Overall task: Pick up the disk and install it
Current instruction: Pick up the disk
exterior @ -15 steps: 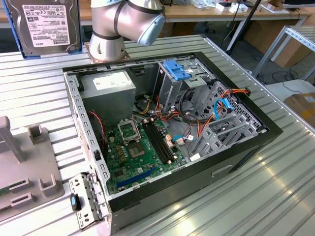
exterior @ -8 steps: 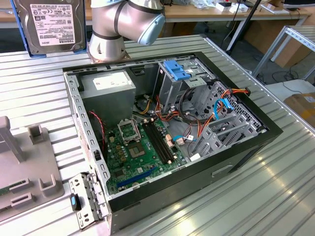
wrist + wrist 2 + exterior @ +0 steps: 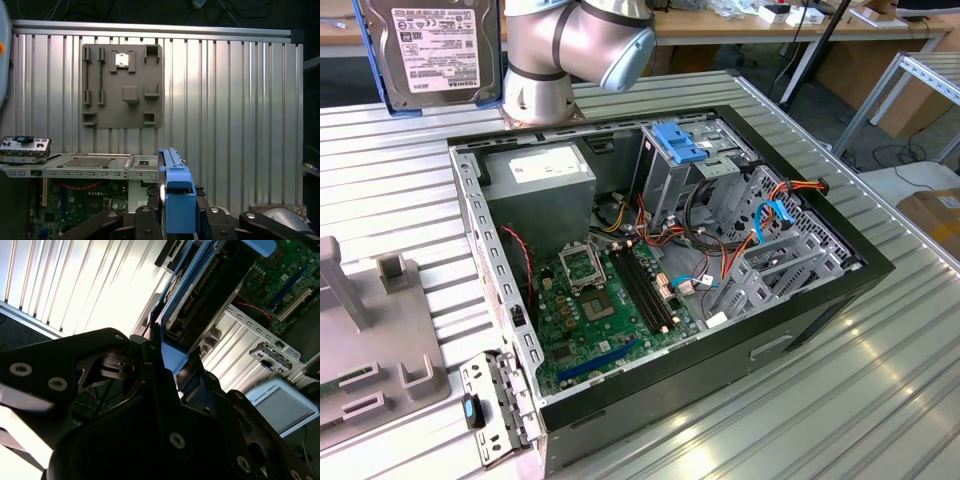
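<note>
The disk (image 3: 440, 45), silver-grey with a white label and blue rails, hangs upright in the air at the upper part of the exterior view's left, beside the arm (image 3: 570, 50) and above the table behind the open computer case (image 3: 840, 290). In the first wrist view its blue rail (image 3: 177, 197) stands edge-on, and my gripper (image 3: 177, 217) is shut on the disk with a black finger on each side. The second wrist view shows the disk (image 3: 200, 287) running away from my gripper (image 3: 175, 362), with the motherboard (image 3: 285, 275) below it.
Inside the case are a grey drive cage topped by a blue bracket (image 3: 678, 145), a power-supply box (image 3: 540, 185) and loose cables (image 3: 720, 250). A grey fixture plate (image 3: 370, 330) lies on the ribbed table at the exterior view's left. A removed bracket (image 3: 495, 410) leans by the case corner.
</note>
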`<state>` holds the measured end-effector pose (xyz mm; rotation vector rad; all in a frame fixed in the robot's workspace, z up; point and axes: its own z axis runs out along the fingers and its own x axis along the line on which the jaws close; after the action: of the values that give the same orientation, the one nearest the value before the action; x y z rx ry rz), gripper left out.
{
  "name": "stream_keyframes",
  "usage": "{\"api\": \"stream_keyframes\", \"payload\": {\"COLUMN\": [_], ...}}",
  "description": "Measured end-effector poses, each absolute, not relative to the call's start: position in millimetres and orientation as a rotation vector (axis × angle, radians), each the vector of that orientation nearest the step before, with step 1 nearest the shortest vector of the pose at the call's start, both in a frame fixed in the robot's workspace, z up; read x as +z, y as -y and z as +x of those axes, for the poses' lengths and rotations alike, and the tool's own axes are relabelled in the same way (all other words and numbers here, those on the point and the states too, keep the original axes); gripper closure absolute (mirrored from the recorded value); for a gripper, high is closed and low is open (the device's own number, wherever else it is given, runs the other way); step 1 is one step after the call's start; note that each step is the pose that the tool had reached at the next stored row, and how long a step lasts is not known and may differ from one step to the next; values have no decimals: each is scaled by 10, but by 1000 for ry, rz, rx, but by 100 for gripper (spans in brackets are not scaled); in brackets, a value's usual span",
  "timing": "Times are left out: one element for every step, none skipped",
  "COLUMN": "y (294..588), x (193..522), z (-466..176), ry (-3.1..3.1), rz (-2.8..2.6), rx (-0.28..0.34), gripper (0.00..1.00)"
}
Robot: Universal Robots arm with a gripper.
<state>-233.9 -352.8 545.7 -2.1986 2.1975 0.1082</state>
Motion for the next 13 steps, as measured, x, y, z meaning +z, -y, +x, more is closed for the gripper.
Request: {"api": "stream_keyframes", "payload": {"y": [3528, 3527, 3527, 3527, 3527, 3527, 3527, 3527, 3527, 3527, 3526, 3525, 3523], "x": [5457, 5457, 5457, 5457, 5457, 5457, 5457, 5457, 5457, 5457, 5456, 5457, 5457], "z": [-2296, -2256, -2227, -2211, -2210, -2210, -2209, -2209, -2208, -2208, -2195, -2178, -2145], "ry": [-2198, -2198, -2198, -2198, -2198, -2198, -2198, -2198, -2198, -2198, -2197, -2197, -2198], "rz": [-2199, -2198, -2199, -2198, -2198, -2198, -2198, -2199, -2199, -2199, -2199, -2199, -2199], "rx": [108, 108, 108, 108, 108, 108, 108, 108, 108, 108, 108, 108, 108], "gripper": [64, 64, 64, 64, 64, 64, 64, 64, 64, 64, 64, 64, 64]}}
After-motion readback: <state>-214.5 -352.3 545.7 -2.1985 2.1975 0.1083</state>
